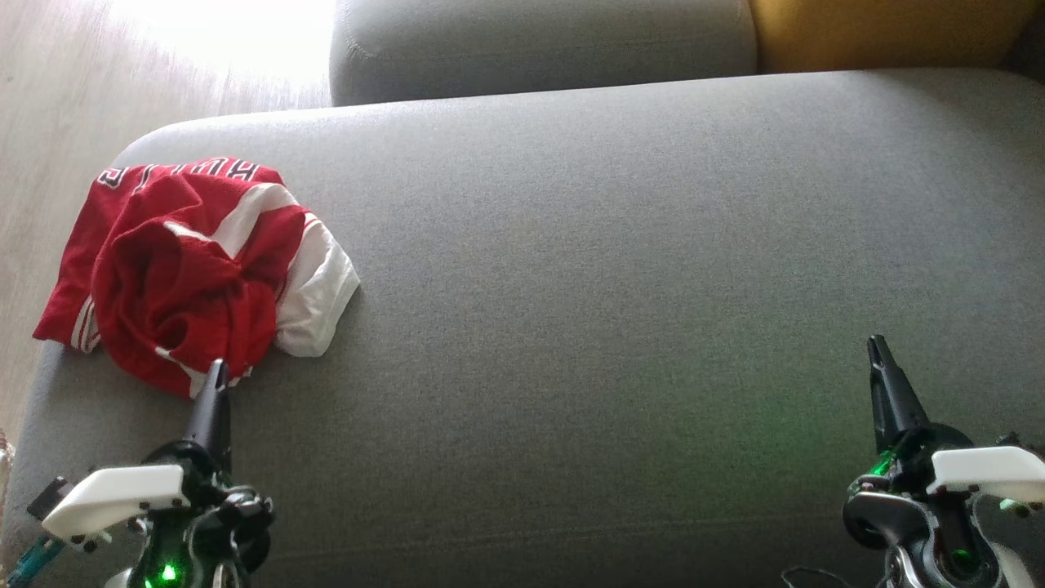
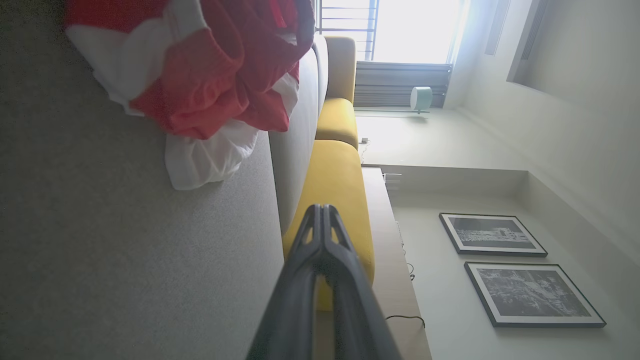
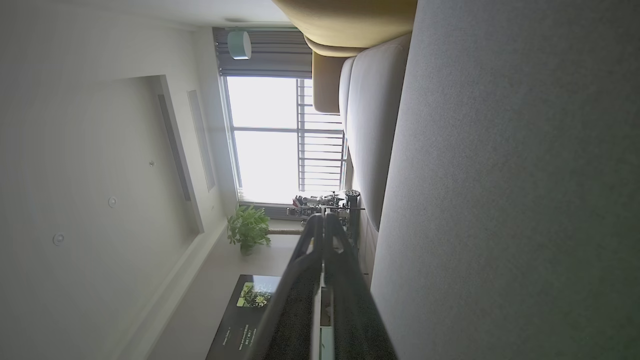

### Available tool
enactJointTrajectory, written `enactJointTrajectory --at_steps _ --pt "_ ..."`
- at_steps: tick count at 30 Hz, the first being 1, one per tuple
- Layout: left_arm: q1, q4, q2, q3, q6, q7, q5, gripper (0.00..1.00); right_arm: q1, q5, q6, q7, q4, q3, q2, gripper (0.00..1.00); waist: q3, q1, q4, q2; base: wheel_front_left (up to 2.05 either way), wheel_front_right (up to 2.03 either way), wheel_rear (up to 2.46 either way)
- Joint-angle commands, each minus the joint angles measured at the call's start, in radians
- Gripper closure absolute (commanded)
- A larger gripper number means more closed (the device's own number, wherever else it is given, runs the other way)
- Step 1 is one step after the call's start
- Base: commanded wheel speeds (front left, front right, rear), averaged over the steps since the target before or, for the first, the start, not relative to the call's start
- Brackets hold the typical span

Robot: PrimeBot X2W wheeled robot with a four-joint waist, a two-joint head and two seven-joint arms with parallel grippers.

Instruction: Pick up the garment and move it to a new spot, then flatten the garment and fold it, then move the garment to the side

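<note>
A crumpled red and white garment [image 1: 196, 269] lies bunched at the left end of the grey sofa seat [image 1: 620, 261], partly over the seat's left edge. The left wrist view shows the garment [image 2: 200, 80] at upper left. My left gripper [image 1: 215, 369] is shut and empty, its tip just in front of the garment's near edge; whether it touches the cloth I cannot tell. In its own view the left gripper [image 2: 321, 210] has both fingers pressed together. My right gripper [image 1: 877, 345] is shut and empty over bare seat at the lower right, and its fingers meet at the right gripper [image 3: 321, 218].
A grey back cushion [image 1: 539, 41] and a yellow cushion [image 1: 882, 33] line the far side of the seat. Wooden floor [image 1: 73, 98] lies to the left. A wide stretch of bare seat runs between my grippers.
</note>
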Motion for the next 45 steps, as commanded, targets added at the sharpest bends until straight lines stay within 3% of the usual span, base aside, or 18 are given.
enactJointTrajectory --at_steps 1,15,16,21,32,45 --pt "-0.057 -0.026 0.008 0.035 -0.007 0.003 0.012 1.00 -0.051 -0.007 0.000 0.005 -0.033 0.018 -0.007 1.00 0.000 0.0000 0.000 0.0000 0.00 0.00 0.00" --pt "-0.057 -0.026 0.008 0.035 -0.007 0.003 0.012 1.00 -0.051 -0.007 0.000 0.005 -0.033 0.018 -0.007 1.00 0.000 0.0000 0.000 0.0000 0.00 0.00 0.00" --pt "0.000 0.000 0.000 0.000 0.000 0.000 0.000 0.00 0.000 0.000 0.000 0.000 0.000 0.000 0.000 0.00 0.000 0.0000 0.000 0.0000 0.00 0.00 0.00" --pt "0.038 0.058 -0.009 -0.005 0.002 -0.002 -0.001 0.00 0.034 0.002 0.000 -0.003 0.059 0.010 0.008 0.00 0.001 0.0000 0.000 0.0000 0.00 0.00 0.00" --pt "0.042 0.027 -0.008 -0.026 0.001 -0.032 0.025 0.00 0.024 -0.015 0.000 -0.033 0.048 0.043 0.007 0.00 0.002 0.0000 -0.001 0.0000 0.00 0.00 0.00" --pt "0.045 -0.018 -0.006 -0.028 0.001 -0.074 0.199 0.00 0.021 -0.181 0.000 -0.074 0.015 0.081 0.005 0.00 0.002 0.0000 -0.001 0.0000 0.00 0.00 0.00"
